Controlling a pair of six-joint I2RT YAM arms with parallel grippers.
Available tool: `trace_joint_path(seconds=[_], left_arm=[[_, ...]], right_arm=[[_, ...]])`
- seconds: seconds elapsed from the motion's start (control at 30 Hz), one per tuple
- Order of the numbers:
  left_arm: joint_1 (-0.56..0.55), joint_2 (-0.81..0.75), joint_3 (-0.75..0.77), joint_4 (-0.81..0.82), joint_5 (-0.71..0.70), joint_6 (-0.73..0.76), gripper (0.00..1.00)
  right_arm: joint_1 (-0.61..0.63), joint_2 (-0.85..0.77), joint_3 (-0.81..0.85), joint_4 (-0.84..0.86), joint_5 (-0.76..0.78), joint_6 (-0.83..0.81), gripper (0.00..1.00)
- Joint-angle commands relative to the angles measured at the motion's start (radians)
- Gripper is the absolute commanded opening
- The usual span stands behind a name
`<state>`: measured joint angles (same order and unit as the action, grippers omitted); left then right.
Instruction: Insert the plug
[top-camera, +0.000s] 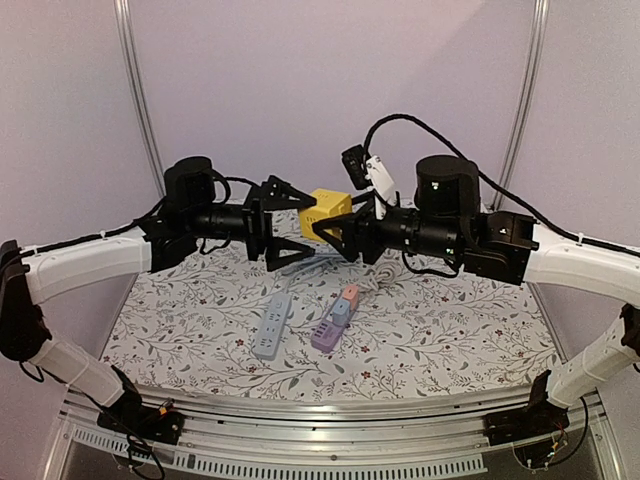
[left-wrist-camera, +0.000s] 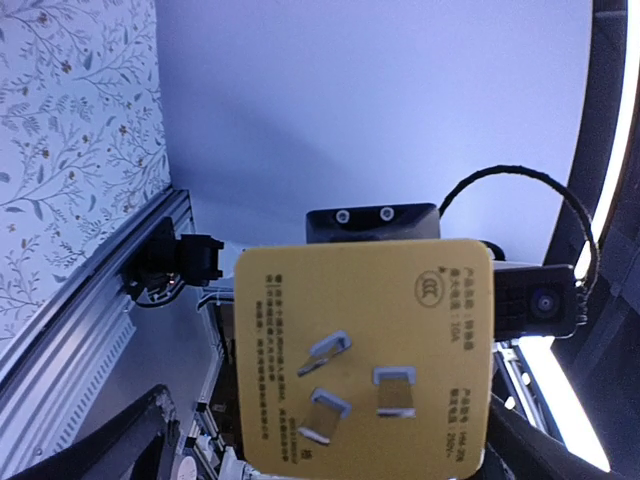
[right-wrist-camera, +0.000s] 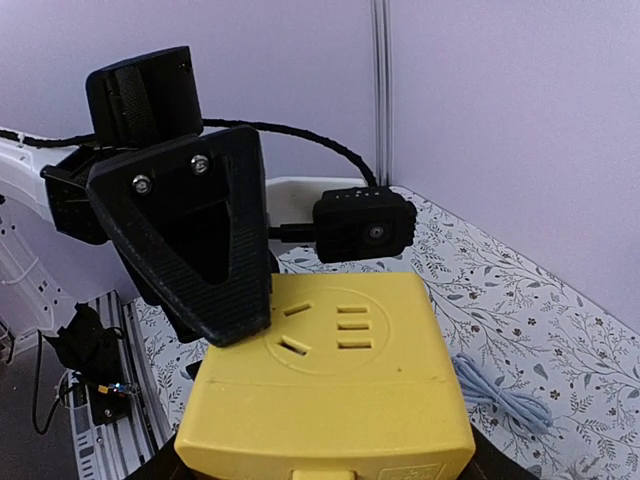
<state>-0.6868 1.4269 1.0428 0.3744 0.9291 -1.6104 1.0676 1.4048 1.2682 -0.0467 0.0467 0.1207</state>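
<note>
A yellow cube adapter (top-camera: 328, 208) is held in the air above the back of the table. My right gripper (top-camera: 332, 230) is shut on it. In the right wrist view the cube (right-wrist-camera: 330, 390) shows its socket face with slots. In the left wrist view the cube (left-wrist-camera: 365, 350) shows its plug face with three metal prongs (left-wrist-camera: 340, 385). My left gripper (top-camera: 310, 230) is open, its fingers spread around the cube's left side. One left finger (right-wrist-camera: 195, 240) lies over the edge of the socket face.
A grey-blue power strip (top-camera: 272, 325) and a purple strip (top-camera: 335, 320) with pink and blue blocks on it lie on the floral cloth. A pale coiled cable (right-wrist-camera: 500, 395) lies behind them. The aluminium front rail (left-wrist-camera: 90, 310) runs along the table edge.
</note>
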Motion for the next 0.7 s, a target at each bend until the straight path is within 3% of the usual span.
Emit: trace_joint_path(seconds=[0.0, 0.1, 0.37, 0.53, 0.67], left_arm=[[0.016, -0.035, 0.024, -0.363, -0.029, 0.275, 0.99], [0.035, -0.067, 0.023, -0.488, -0.053, 0.356, 1.00], [0.114, -0.164, 0.037, -0.915, -0.226, 0.672, 0.99], [0.110, -0.168, 0.101, -1.220, -0.484, 0.903, 0.99], [0.092, -0.161, 0.086, -1.309, -0.685, 1.020, 1.00]], right_arm=[[0.005, 0.005, 0.041, -0.024, 0.008, 0.020, 0.08], [0.004, 0.009, 0.053, -0.051, 0.018, 0.026, 0.00], [0.005, 0.000, 0.061, -0.115, 0.018, 0.053, 0.00], [0.005, -0.026, 0.051, -0.155, 0.023, 0.057, 0.00], [0.004, -0.050, 0.035, -0.203, 0.040, 0.074, 0.00]])
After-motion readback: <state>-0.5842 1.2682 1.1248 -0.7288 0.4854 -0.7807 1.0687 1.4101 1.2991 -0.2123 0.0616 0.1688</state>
